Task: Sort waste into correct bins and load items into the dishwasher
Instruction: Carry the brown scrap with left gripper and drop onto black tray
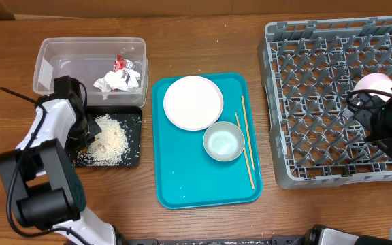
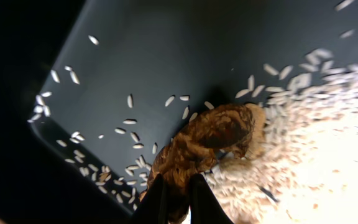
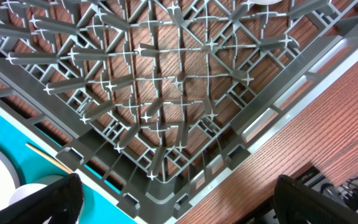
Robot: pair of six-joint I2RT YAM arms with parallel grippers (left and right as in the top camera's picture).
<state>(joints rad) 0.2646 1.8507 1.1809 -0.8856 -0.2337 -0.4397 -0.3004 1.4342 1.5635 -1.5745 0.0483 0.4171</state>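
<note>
My left gripper (image 1: pixel 87 135) (image 2: pixel 178 186) is low in the black tray (image 1: pixel 133 116) (image 2: pixel 154 50) and is shut on the small brown food lump (image 2: pixel 210 137), beside a heap of rice grains (image 1: pixel 111 139) (image 2: pixel 328 143). The clear tub (image 1: pixel 90 51) holds the crumpled napkin (image 1: pixel 118 82) and the foil wrapper (image 1: pixel 121 63). My right gripper (image 1: pixel 386 129) (image 3: pixel 179 205) is open and empty above the front right corner of the grey dish rack (image 1: pixel 284 102) (image 3: pixel 185 186). A pale-pink bowl (image 1: pixel 373 87) sits in the rack.
The teal serving tray (image 1: pixel 182 184) (image 3: pixel 5 137) lies between the bins and the rack. It holds a white plate (image 1: pixel 192 102), a small bowl (image 1: pixel 223 141) and chopsticks (image 1: pixel 247 150) (image 3: pixel 48 158). Bare wooden table lies in front.
</note>
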